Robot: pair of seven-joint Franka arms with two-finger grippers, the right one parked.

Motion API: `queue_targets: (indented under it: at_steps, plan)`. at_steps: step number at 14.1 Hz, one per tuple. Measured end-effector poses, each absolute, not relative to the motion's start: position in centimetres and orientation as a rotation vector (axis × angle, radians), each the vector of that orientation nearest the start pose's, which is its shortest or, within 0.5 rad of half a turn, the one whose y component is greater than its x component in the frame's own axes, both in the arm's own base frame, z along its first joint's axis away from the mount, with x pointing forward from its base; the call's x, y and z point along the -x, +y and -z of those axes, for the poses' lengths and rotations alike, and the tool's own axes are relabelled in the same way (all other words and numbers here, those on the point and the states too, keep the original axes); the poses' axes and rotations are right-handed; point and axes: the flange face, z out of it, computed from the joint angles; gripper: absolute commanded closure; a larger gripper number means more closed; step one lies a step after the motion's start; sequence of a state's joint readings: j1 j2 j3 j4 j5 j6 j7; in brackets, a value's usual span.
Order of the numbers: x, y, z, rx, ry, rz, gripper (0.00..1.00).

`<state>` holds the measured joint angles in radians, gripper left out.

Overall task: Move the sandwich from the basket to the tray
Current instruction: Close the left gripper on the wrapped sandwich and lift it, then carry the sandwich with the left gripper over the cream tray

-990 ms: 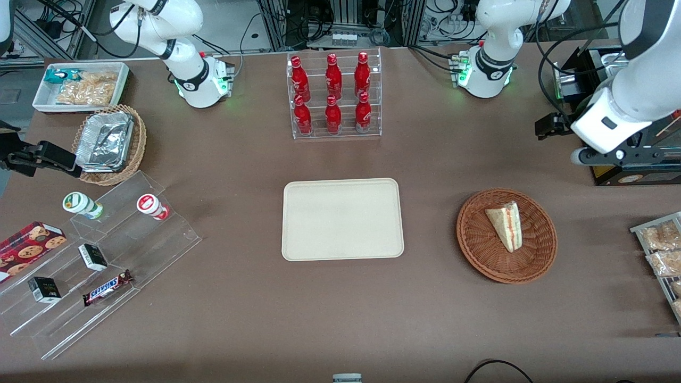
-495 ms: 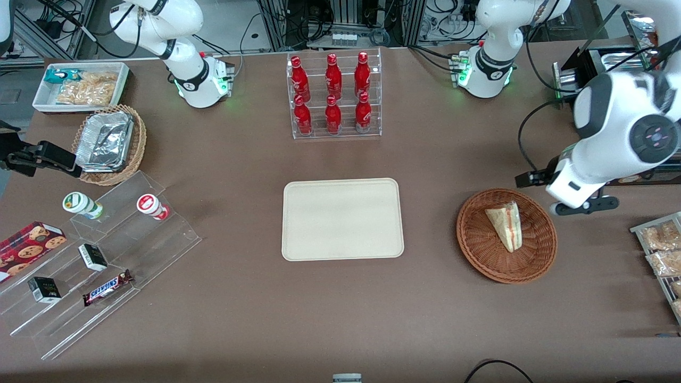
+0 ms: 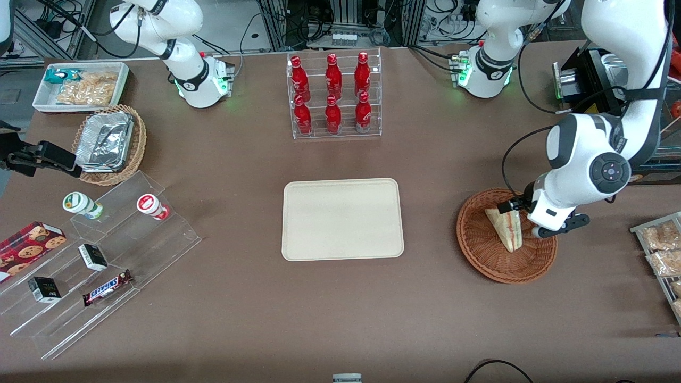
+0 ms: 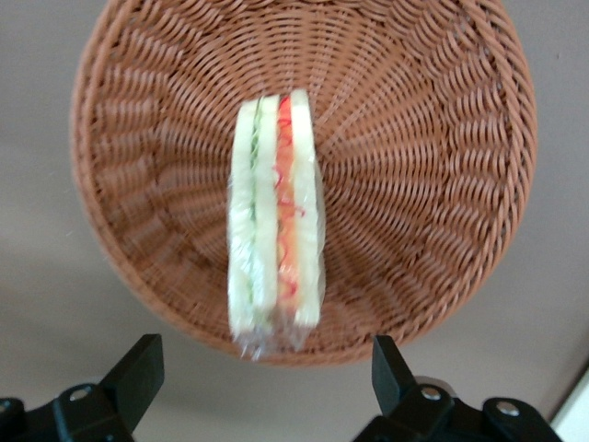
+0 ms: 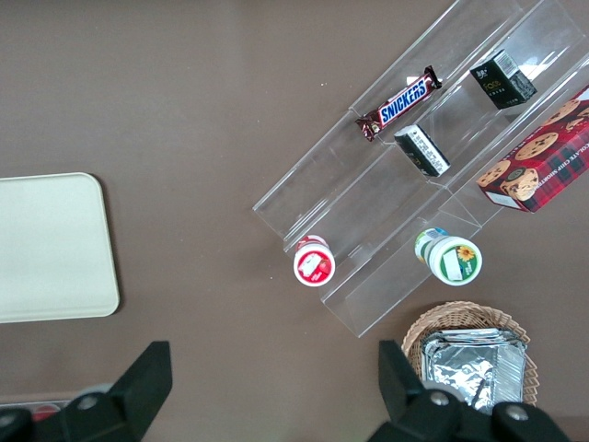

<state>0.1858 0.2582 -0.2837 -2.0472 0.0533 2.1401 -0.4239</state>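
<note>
Wicker is filling the wrist view: the reddish-brown basket (image 4: 304, 175) is lying right under the gripper (image 4: 267, 387), with the sandwich (image 4: 274, 226) resting inside on its side, its red and green filling edge facing up. The fingers (image 4: 138, 373) are standing wide apart and holding nothing, one to each side of the sandwich's line and above it. From the front, the gripper (image 3: 524, 213) is hanging over the basket (image 3: 481, 239), just above the wide end of the sandwich (image 3: 504, 226).

The reach looks nearly finished – the step in hand appears to be lining up for the grasp. The next move probably calls for a straight descent so the fingers are straddling the bread faces, then a gentle squeeze, since the bread is likely soft.

The basket's sloping wall is sitting close to the sandwich's wrapped tip, so room there is tight. The cream tray (image 3: 340, 183) is lying well apart toward the desk's middle – bare brown desk (image 3: 425, 223) is stretching between basket and tray.
</note>
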Motion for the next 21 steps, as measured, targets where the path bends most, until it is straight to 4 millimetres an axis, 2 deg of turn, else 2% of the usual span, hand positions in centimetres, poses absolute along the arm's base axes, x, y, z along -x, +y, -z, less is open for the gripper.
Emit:
queue_targets:
  at_steps: [2, 6, 7, 8, 9, 12, 16, 18, 21]
  plan:
    - [-56.3, -5.1, -28.5, 3.102, -0.468, -0.209, 0.00]
    - [-56.1, -5.0, -25.7, 3.115, -0.486, -0.205, 0.01]
    - [-56.2, -4.9, -25.1, 3.117, -0.492, -0.208, 0.30]
    - [-56.2, -4.8, -24.7, 3.119, -0.495, -0.208, 0.69]
    - [-56.2, -4.8, -24.6, 3.119, -0.497, -0.209, 0.84]
    - [-56.2, -4.8, -24.6, 3.119, -0.499, -0.207, 0.94]
    - [-56.4, -4.8, -24.9, 3.121, -0.499, -0.199, 0.95]
    - [-57.2, -4.9, -25.9, 3.118, -0.496, -0.209, 0.95]
    - [-58.9, -5.8, -29.2, 3.111, -0.464, -0.251, 0.93]
